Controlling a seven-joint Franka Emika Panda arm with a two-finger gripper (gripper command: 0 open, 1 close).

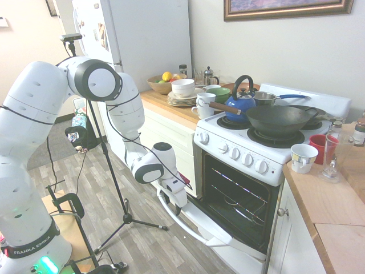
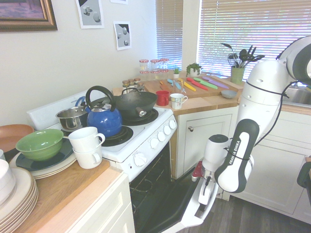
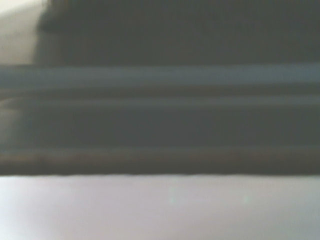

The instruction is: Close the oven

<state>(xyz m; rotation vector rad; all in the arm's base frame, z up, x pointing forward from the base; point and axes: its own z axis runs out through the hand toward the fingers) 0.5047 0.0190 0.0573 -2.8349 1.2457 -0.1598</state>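
The gripper (image 1: 178, 206) hangs low at the outer edge of the open door (image 1: 219, 234) of the oven (image 1: 251, 171), right at the curved white handle (image 1: 182, 225); whether its fingers are spread or closed cannot be told from either outside view. In the second exterior view the gripper (image 2: 201, 206) points down at the door's front rim (image 2: 194, 218). The wrist view is a blur of dark and pale bands, nothing readable.

The door slopes up from the hinge toward its outer edge, partly open, with the dark cavity and wire racks (image 1: 236, 197) exposed behind it. The oven stands between white cabinets (image 1: 165, 142) on its left and a wooden counter (image 1: 331, 200) on its right, against a pale wall. A row of white knobs (image 1: 234, 153) runs across its front.

On the burners sit a blue kettle (image 1: 242, 103), a dark wok (image 1: 279, 119) and a small steel pot (image 1: 265, 98). Left of the stove the counter carries stacked plates (image 1: 182, 100), white cups (image 1: 204, 105), a green bowl (image 1: 219, 93) and a fruit bowl (image 1: 162, 83). To the right are a white mug (image 1: 302, 157) and a red cup (image 1: 319, 147) near the counter's front edge.

The wood-plank floor (image 1: 114, 188) in front of the door is open beyond the arm. A white refrigerator (image 1: 142, 34) stands far left.
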